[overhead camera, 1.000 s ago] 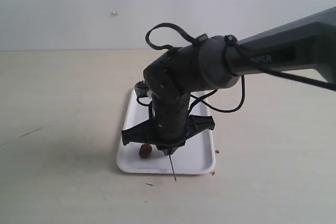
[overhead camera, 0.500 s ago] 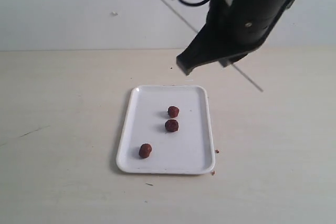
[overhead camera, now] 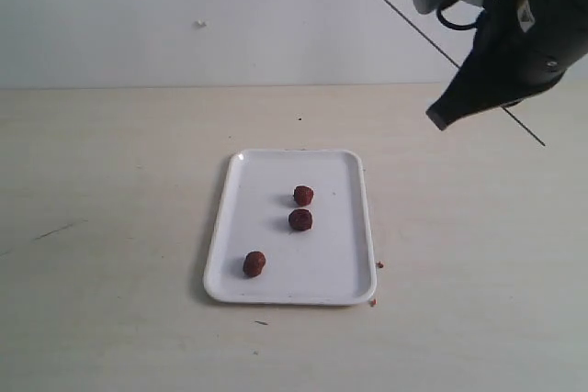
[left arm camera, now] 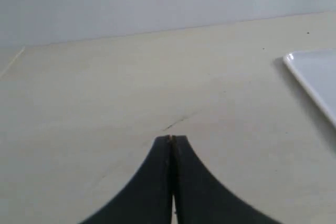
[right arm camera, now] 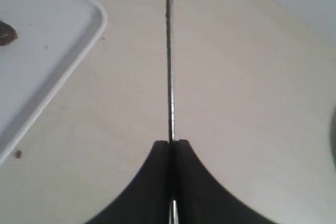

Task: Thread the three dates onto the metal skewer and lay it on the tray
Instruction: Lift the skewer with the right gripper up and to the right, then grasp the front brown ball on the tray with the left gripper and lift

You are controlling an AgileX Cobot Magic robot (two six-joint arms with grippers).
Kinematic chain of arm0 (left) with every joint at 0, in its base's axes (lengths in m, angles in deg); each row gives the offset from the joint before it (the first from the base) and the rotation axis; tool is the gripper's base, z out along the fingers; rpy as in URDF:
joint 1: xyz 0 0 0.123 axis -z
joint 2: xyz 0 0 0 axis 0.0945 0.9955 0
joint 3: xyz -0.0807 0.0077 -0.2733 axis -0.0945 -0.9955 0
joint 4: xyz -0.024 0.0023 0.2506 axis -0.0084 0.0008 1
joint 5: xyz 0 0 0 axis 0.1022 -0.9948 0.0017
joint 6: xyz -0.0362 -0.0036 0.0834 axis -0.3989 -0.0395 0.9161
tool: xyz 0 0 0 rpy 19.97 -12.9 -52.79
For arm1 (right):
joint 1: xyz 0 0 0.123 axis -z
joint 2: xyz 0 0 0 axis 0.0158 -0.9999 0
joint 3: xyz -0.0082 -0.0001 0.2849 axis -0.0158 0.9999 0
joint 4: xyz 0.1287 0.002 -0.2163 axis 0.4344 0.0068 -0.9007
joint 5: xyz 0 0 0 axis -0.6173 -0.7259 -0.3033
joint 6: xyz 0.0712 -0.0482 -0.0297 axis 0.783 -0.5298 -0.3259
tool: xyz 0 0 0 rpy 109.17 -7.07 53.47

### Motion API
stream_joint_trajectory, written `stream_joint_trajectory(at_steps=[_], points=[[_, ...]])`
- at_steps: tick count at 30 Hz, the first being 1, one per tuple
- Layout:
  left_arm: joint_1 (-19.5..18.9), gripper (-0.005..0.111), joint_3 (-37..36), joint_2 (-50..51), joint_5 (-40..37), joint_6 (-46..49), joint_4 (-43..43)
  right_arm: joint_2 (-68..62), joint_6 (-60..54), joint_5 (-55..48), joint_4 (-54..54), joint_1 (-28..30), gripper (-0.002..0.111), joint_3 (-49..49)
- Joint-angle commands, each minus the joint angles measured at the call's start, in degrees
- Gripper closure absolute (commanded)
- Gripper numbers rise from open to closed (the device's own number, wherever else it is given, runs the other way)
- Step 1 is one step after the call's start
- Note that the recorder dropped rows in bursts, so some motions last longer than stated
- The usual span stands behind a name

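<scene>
The white tray (overhead camera: 239, 227) lies mid-table with three dates on it: two close together (overhead camera: 303, 195) (overhead camera: 299, 219) and one nearer the front left (overhead camera: 254, 263). High at the upper right, well clear of the tray, my right gripper (overhead camera: 485, 82) (right arm camera: 171, 142) is shut on the metal skewer (overhead camera: 395, 6) (right arm camera: 169, 51). The bare rod slants up-left and pokes out down-right of the jaws. A tray corner (right arm camera: 97, 19) and part of one date (right arm camera: 6, 32) show in the right wrist view. My left gripper (left arm camera: 171, 138) is shut on nothing above bare table, beside a tray corner (left arm camera: 294, 62).
Tiny reddish crumbs (overhead camera: 379, 264) (overhead camera: 372, 301) lie just off the tray's front right corner, and one crumb (right arm camera: 18, 153) shows in the right wrist view. A thin dark scratch (overhead camera: 55, 229) marks the table at left. A pale wall stands behind.
My right arm has lifted off the tray and swung up and to the right with the skewer. The skewer went from pointing down to slanting, and the dates are uncovered.
</scene>
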Motion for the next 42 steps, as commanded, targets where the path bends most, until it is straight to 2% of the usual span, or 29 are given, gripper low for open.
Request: stream_joint_trajectory(at_steps=[1, 6, 9, 13, 16, 20, 23, 28, 30, 35, 37, 39, 42], points=[[0.4, 0.107, 0.0, -0.1, 7.7, 4.0, 0.6, -0.3, -12.2, 7.9, 9.1, 8.3, 0.108, 2.2], [0.4, 0.107, 0.0, -0.1, 13.1, 3.5, 0.0, -3.8, -37.3, 7.9, 31.4, 15.6, 0.108, 1.1], [0.4, 0.107, 0.0, -0.1, 18.9, -1.3, -5.6, -7.1, -48.9, 8.0, 44.4, 17.7, 0.108, 0.3], [0.4, 0.107, 0.0, -0.1, 25.5, -15.2, -12.2, -10.5, -51.2, 7.6, 47.3, 18.1, 0.108, -1.3], [0.4, 0.107, 0.0, -0.1, 36.7, -23.4, -11.4, -11.6, -51.2, 7.5, 47.9, 18.1, 0.108, -1.3], [0.4, 0.107, 1.8, 1.1, 50.8, -23.6, -4.5, -11.5, -51.2, 7.5, 47.9, 18.1, 0.108, -1.3], [0.4, 0.107, 9.3, 5.7, 53.5, -22.3, 2.0, -11.6, -51.2, 7.5, 48.3, 18.1, 0.108, -1.3], [0.4, 0.107, 23.8, 22.9, 48.3, -19.8, 15.2, -11.6, -51.2, 6.6, 48.3, 18.1, 0.108, -1.3], [0.4, 0.107, 28.9, 31.1, 42.8, -20.5, 25.7, -11.6, -51.2, 6.2, 48.3, 18.1, 0.108, -1.3], [0.9, 0.107, 37.5, 53.8, 28.1, -33.9, 53.2, -11.6, -51.2, 5.5, 48.5, 18.1, 0.108, -1.3], [3.2, 0.107, 39.9, 62.6, 22.1, -35.6, 61.7, -11.6, -51.2, 5.4, 48.5, 18.1, 0.108, -1.3], [6.6, 0.107, 42.5, 70.2, 14.7, -35.1, 63.9, -11.6, -51.2, 5.4, 48.6, 18.1, 0.108, -1.3], [13.1, 0.107, 47.7, 81.3, -1.6, -28.9, 64.8, -11.6, -51.2, 5.4, 48.6, 18.1, 0.108, -1.3]])
